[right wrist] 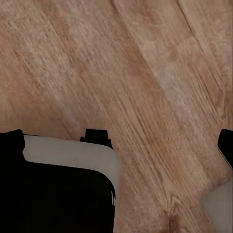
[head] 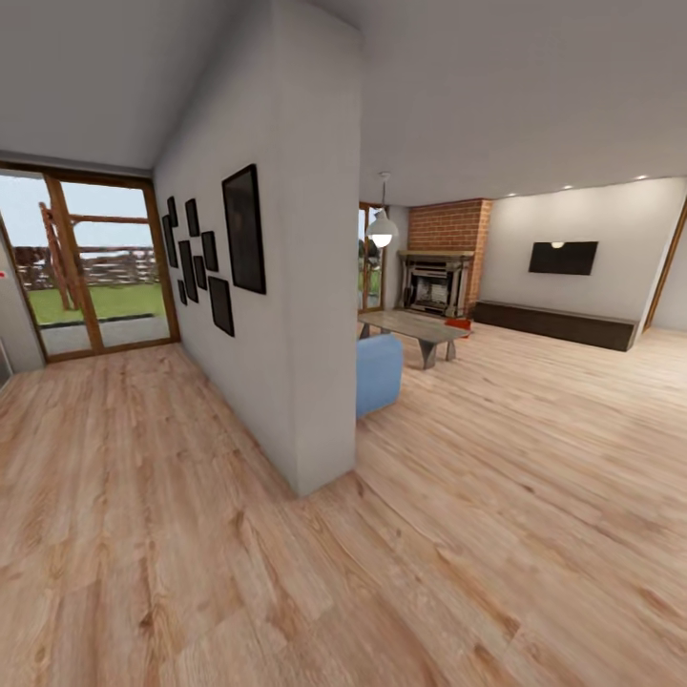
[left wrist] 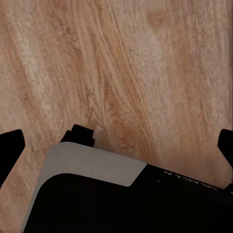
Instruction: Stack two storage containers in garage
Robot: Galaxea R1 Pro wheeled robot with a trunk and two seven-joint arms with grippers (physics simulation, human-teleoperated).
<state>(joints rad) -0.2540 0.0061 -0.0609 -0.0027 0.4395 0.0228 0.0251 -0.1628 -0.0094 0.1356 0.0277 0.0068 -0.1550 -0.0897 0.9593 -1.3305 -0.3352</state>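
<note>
One red container (head: 459, 324) sits far right beside the tabletop (head: 412, 327); both my tools (left wrist: 116, 141) (right wrist: 119, 141) hang released over wood floor (head: 477, 496).

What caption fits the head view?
Wood-floored hallway beside a dividing wall, living room ahead with fireplace and an orange-red container.

White partition wall (head: 286, 286) juts forward at centre. Bare plank floor (head: 477, 534) open on both sides; blue sofa end (head: 379, 372) and low table (head: 412, 329) stand beyond its right.
</note>
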